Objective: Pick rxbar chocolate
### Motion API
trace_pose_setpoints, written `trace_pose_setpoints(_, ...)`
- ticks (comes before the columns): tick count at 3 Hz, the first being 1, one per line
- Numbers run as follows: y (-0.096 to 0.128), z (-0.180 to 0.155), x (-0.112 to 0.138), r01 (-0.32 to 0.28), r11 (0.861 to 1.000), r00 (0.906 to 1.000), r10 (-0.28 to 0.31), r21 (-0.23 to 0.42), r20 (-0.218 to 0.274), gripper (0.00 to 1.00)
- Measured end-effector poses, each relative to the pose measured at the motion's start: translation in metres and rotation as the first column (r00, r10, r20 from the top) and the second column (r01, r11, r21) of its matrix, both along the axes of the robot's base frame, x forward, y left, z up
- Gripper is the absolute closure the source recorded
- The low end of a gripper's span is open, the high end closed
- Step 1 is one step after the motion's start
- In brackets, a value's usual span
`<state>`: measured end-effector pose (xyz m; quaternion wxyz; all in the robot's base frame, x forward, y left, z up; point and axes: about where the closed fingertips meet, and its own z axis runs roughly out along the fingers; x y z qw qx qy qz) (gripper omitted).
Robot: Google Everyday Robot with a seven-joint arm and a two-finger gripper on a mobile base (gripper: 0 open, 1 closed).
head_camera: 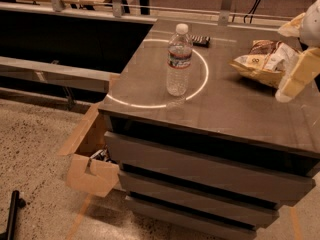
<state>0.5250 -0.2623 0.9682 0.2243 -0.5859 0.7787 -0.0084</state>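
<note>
We take the clear water bottle [179,59] as our mark: it stands upright with its white cap on, inside a pale ring [206,73] drawn on the grey counter [225,109]. The rxbar chocolate [201,41] lies flat just behind the bottle and a little to its right, at the far edge of the counter, right at the ring's far rim. It is a small dark bar, apart from the bottle and from everything else. Well to the right of the bottle, crumpled yellow-and-white snack bags [262,59] rest on the counter. The robot's hand [293,81] is further right again, at the frame's edge, a cream-coloured shape over the counter just beside the bags and far from the rxbar chocolate; we cannot make out whether it is spread or closed, and we see nothing in it. Below the bottle, the counter's front shows stacked drawers [200,171], and lower left of it an opened cardboard box [92,174] sits on the speckled floor.
</note>
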Motion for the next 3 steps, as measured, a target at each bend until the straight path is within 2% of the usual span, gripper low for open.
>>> trace_pose_setpoints(1, -0.046, -0.031, 0.067, 0.038, 0.987, 0.9991, -0.04, 0.154, 0.012, 0.0)
trace_pose_setpoints(2, -0.064, -0.057, 0.112, 0.08, 0.953, 0.996, -0.088, 0.291, 0.014, 0.0)
trace_pose_setpoints(3, -0.066, -0.03, 0.14, 0.103, 0.91, 0.9861, -0.146, 0.402, 0.079, 0.0)
